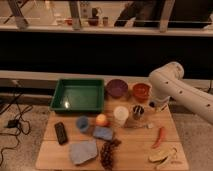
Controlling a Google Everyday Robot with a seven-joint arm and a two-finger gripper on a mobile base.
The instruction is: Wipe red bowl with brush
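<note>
Claw (158,104) is closed, mostly hidden under your arm (172,82) just right of red bowl (141,90) on counter (130,147); you can't tell if it holds anything

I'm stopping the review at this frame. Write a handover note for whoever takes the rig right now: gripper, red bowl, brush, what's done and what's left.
Gripper: shut, well above the back right of the table, just right of the red bowl. Nothing visibly held.
Red bowl: upright at the back, right of the purple bowl.
Brush: seemingly the small dark thing in front of the red bowl, right of the white cup, apart from the gripper.
Done: nothing that shows; the brush is not picked up.
Left: open the gripper, grasp the brush, bring it to the red bowl and wipe it.
</note>
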